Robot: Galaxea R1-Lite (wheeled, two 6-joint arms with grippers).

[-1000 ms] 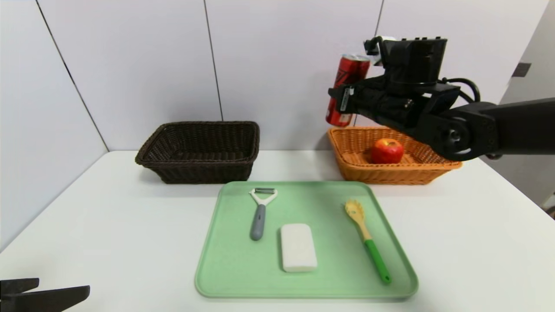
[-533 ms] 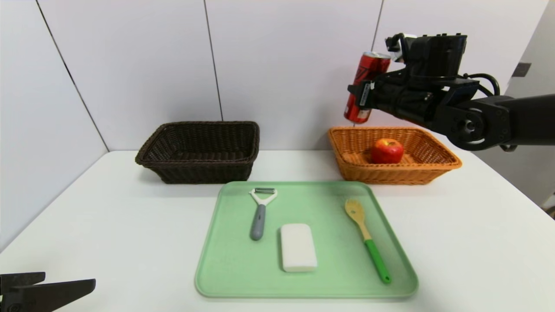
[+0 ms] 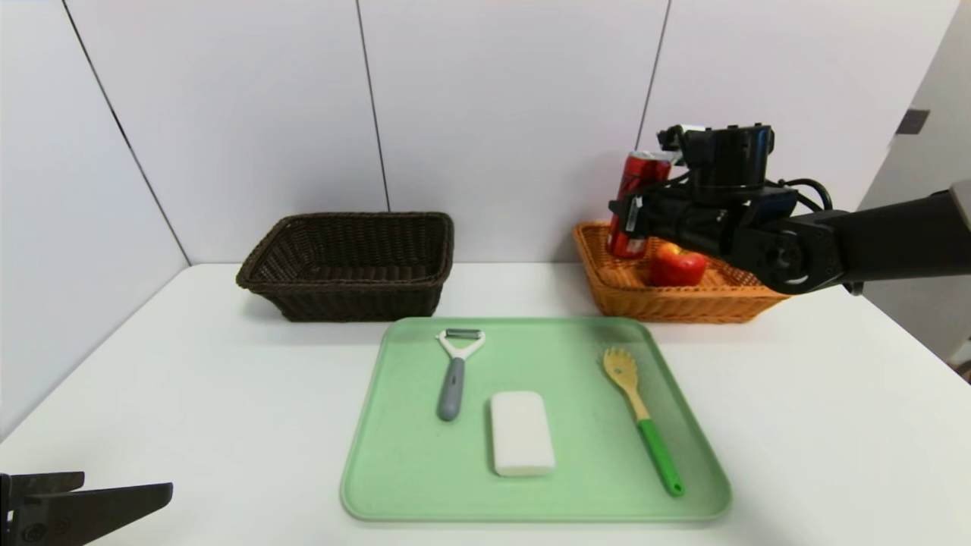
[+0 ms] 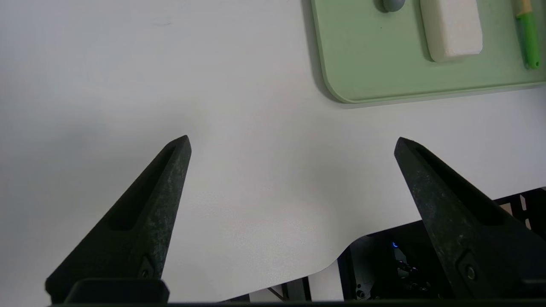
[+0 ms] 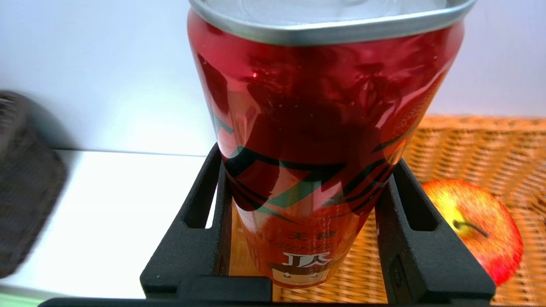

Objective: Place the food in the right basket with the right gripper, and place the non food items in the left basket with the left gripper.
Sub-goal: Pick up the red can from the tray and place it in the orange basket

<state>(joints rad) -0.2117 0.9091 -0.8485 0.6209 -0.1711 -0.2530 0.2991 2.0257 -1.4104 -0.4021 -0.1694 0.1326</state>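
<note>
My right gripper (image 3: 636, 216) is shut on a red drink can (image 3: 636, 199), holding it upright over the left end of the orange basket (image 3: 622, 299); the can (image 5: 315, 140) sits between both fingers. A red apple (image 3: 677, 267) lies in that basket, close beside the can. On the green tray (image 3: 394, 485) lie a grey-handled peeler (image 3: 454, 375), a white sponge block (image 3: 521, 433) and a green-handled wooden pasta spoon (image 3: 642, 419). The dark brown basket (image 3: 349, 262) stands at the back left. My left gripper (image 4: 292, 143) hangs open over bare table at the near left corner.
The white wall runs close behind both baskets. The table's front edge (image 4: 298, 277) lies just under my left gripper. Bare table lies between the two baskets and to the left of the tray.
The right arm has swung rightwards and then come down, lowering the can from high above the table to the left end of the orange basket. The left gripper has barely moved.
</note>
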